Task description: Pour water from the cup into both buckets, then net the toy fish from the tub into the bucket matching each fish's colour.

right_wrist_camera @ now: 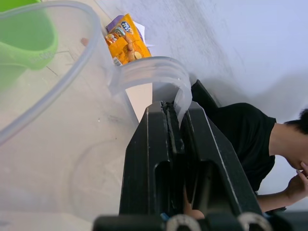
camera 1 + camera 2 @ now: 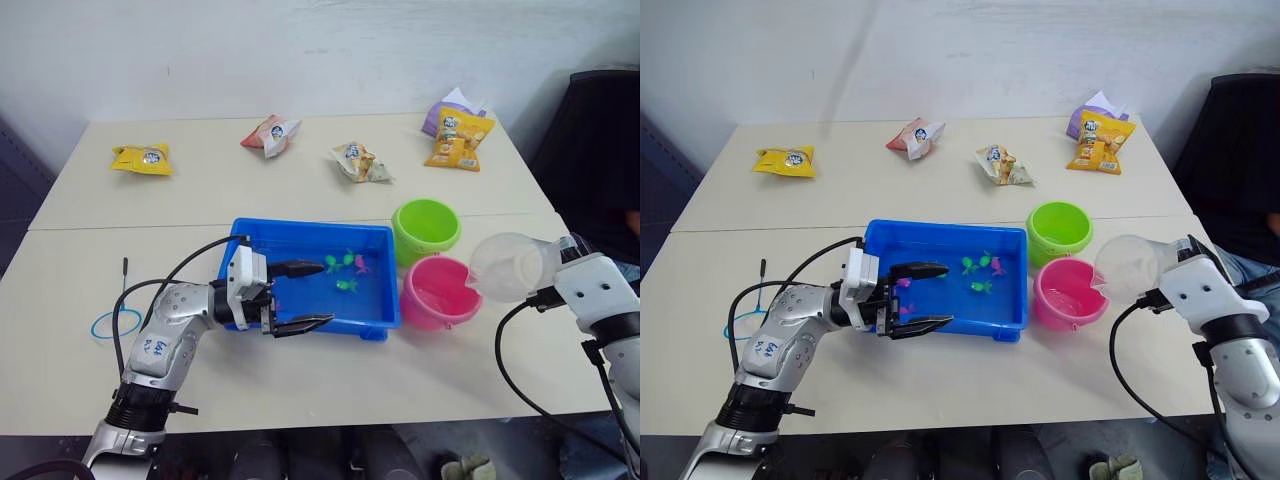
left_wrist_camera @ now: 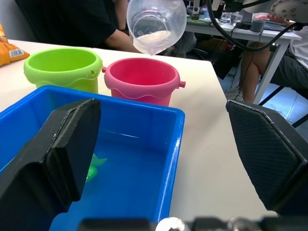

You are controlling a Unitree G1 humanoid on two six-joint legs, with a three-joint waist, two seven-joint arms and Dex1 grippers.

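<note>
My right gripper (image 1: 169, 108) is shut on the handle of the clear cup (image 2: 508, 266). The cup is tipped with its spout over the pink bucket (image 2: 438, 293), and a little water shows inside the cup (image 3: 153, 37). Just behind the pink bucket stands the lime green bucket (image 2: 426, 228). The blue tub (image 2: 300, 232) holds water, green and pink toy fish (image 2: 346, 285). My left gripper (image 2: 322, 293) hangs open over the tub's near-left part, holding nothing. The blue-rimmed net (image 2: 117, 322) lies flat on the table to the far left.
Snack packets lie along the table's far side: a yellow one (image 2: 142, 158), a red-and-white one (image 2: 270, 133), a pale one (image 2: 360, 162) and an orange one (image 2: 458, 138). A person in black (image 1: 240, 134) sits beyond the table's right end.
</note>
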